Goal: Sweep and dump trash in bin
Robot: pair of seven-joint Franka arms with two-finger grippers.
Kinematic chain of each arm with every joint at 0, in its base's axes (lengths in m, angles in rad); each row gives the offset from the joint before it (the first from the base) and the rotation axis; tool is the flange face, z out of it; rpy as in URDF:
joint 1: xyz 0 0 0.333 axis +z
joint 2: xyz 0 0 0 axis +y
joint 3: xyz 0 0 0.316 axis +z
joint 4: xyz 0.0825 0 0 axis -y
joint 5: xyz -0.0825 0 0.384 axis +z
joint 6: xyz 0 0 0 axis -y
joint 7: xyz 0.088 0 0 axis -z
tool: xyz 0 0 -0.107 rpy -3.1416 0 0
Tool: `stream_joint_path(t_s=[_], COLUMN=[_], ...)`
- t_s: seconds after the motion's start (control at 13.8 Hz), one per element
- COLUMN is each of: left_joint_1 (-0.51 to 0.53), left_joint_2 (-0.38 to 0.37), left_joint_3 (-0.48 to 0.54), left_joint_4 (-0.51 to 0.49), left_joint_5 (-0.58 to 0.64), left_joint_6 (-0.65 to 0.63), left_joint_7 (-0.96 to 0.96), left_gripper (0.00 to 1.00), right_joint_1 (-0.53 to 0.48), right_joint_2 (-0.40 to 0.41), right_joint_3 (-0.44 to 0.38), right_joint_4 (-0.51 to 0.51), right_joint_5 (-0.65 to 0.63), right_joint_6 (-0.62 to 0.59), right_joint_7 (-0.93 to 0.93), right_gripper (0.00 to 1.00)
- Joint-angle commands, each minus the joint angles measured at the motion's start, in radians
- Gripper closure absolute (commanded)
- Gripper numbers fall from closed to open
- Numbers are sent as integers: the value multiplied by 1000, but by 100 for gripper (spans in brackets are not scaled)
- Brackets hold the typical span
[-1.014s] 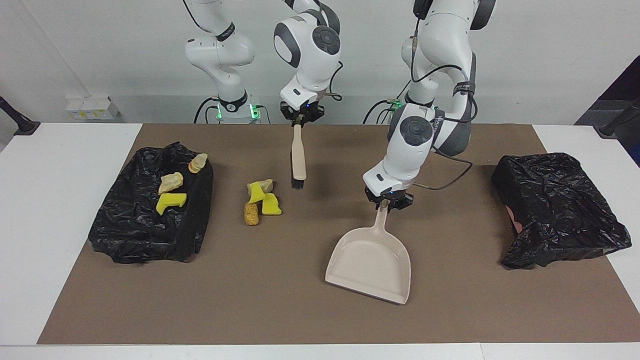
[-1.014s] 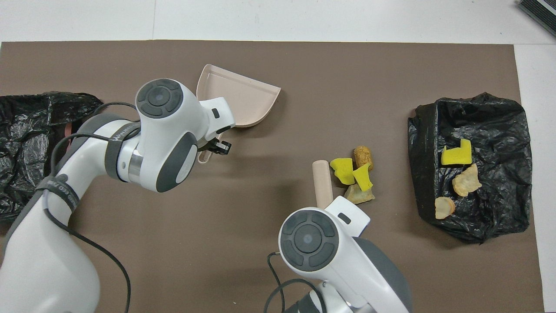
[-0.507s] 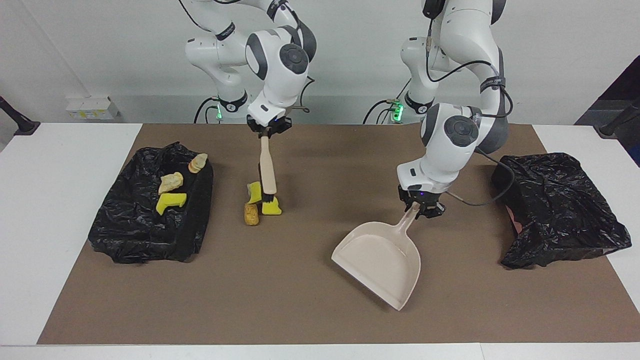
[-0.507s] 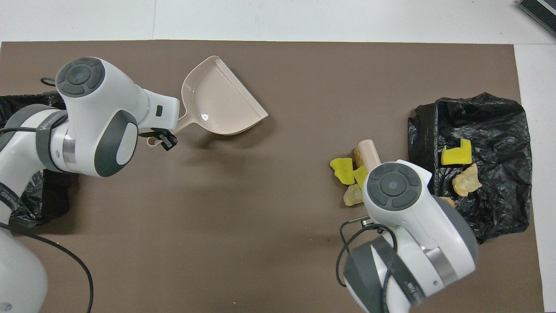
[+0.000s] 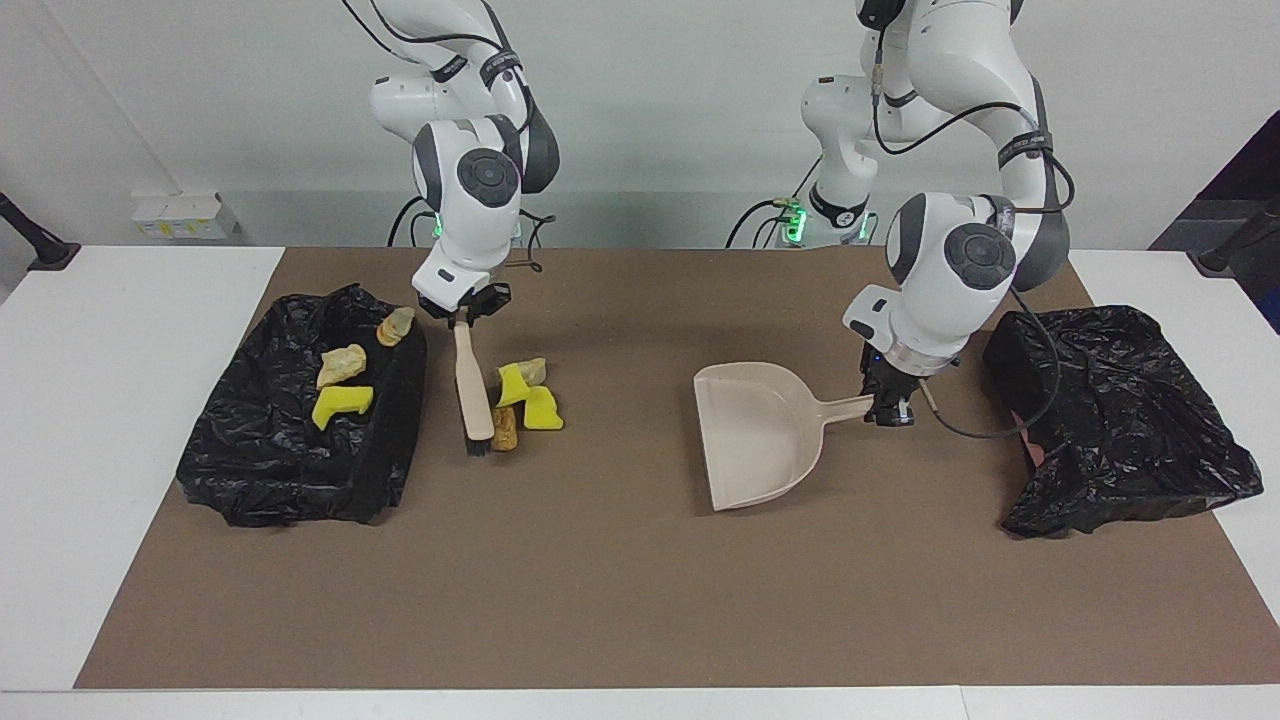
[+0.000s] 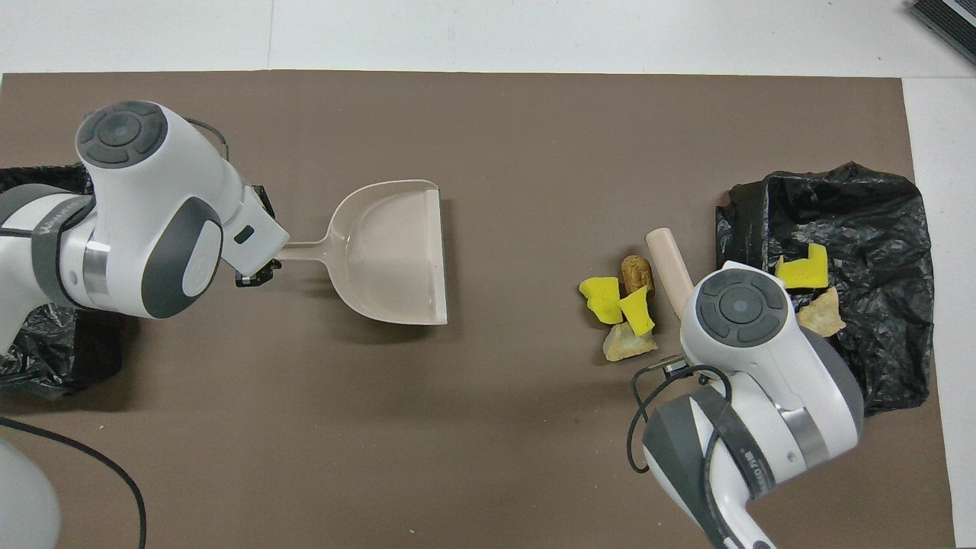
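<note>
Your right gripper (image 5: 463, 317) is clamped on the brush (image 5: 471, 392), bristles down beside the trash (image 5: 522, 402), between the pile and the nearby bin (image 5: 300, 440), ready to push. Your left gripper (image 5: 890, 405) is clamped on the dustpan (image 5: 755, 432), mouth facing the pile, well apart from it. On the counter (image 5: 620, 600) the trash is four scraps touching: two yellow, one beige, one orange-brown; three more lie on the bin.
</note>
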Motion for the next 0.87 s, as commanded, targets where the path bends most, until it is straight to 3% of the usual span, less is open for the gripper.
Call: stream_joint_path(t_s=[0.0, 0.51, 0.8], left_joint_1=[-74, -232, -299], left_joint_2=[-107, -226, -279], left_joint_3=[6, 3, 0], left_joint_4=[-151, -327, -433], left_joint_5=[62, 66, 66], left_joint_6=[73, 82, 87], left_joint_7=[15, -282, -475], left_gripper=[100, 100, 100], right_joint_1=[-7, 40, 76], right_joint_2=[15, 88, 140], right_joint_3=[-3, 6, 104], right_joint_4=[-30, -25, -17], right_joint_5=[4, 212, 301], right_joint_6=[40, 99, 151], right_joint_7=[32, 83, 126], right_gripper=[100, 100, 100])
